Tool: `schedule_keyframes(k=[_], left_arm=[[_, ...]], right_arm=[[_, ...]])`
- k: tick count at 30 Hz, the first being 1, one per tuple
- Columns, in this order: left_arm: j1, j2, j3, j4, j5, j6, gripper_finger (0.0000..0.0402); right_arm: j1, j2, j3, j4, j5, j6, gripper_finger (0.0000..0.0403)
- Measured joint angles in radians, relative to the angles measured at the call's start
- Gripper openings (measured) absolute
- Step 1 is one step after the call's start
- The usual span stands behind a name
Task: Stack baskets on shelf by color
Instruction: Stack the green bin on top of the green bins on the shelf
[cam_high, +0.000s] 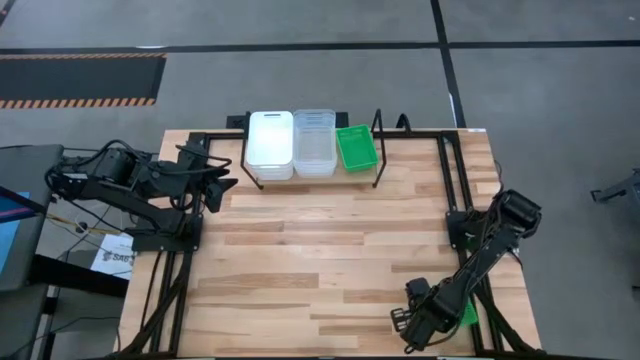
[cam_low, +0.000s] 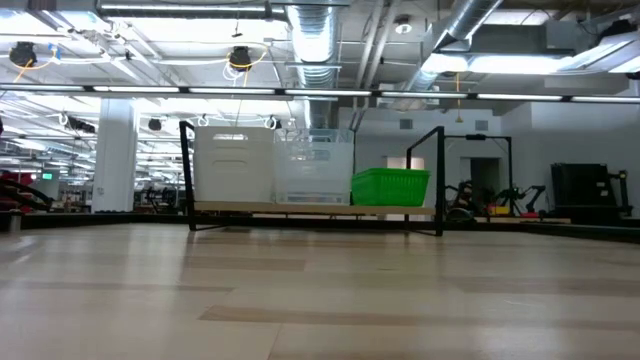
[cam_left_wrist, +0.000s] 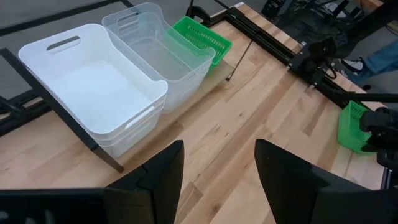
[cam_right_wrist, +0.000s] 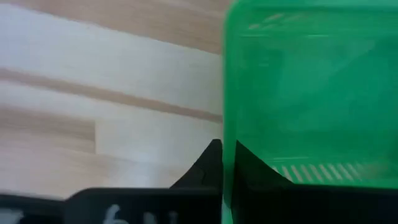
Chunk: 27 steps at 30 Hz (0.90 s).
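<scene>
The shelf (cam_high: 378, 150) (cam_low: 310, 209) stands at the table's far edge. On its board sit a stack of white baskets (cam_high: 270, 145) (cam_left_wrist: 93, 93), a stack of clear baskets (cam_high: 314, 143) (cam_left_wrist: 158, 53) and one green basket (cam_high: 356, 147) (cam_low: 390, 186). A second green basket (cam_high: 466, 314) (cam_left_wrist: 353, 127) is near the table's near right corner, partly hidden under the right arm. My right gripper (cam_high: 415, 318) (cam_right_wrist: 225, 152) is shut on it. My left gripper (cam_high: 222, 185) (cam_left_wrist: 219, 162) hovers open, left of the shelf. My right gripper pinches a side wall of the second green basket (cam_right_wrist: 230, 93) between its two fingers. One finger (cam_right_wrist: 211, 163) is outside the wall, and the other shows dark through the green plastic on the inside. Whether the basket is lifted off the table cannot be told.
Bare wooden tabletop (cam_high: 320, 250) stretches between the shelf and the near edge. Black frame rails (cam_high: 452, 180) run along the table's left and right sides. Behind the table lies a workshop room.
</scene>
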Motion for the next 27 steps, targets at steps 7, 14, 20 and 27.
schedule_keyframes(k=[7,14,20,27], left_arm=[[0.0,0.0,0.0,0.0,-0.002,0.0,0.0185],[0.0,0.0,0.0,0.0,-0.043,0.0,0.0185],[0.0,0.0,0.0,0.0,-0.045,-0.001,0.0185],[0.0,0.0,0.0,-0.005,-0.046,-0.001,0.0185]], right_arm=[[-0.165,-0.144,0.061,-0.033,0.19,-0.344,0.0007],[-0.526,-0.364,0.12,-0.067,0.298,-0.931,0.0004],[-0.776,-0.453,0.197,-0.057,0.254,-1.379,0.0003],[-0.949,-0.429,0.312,-0.053,0.219,-1.939,0.0003]])
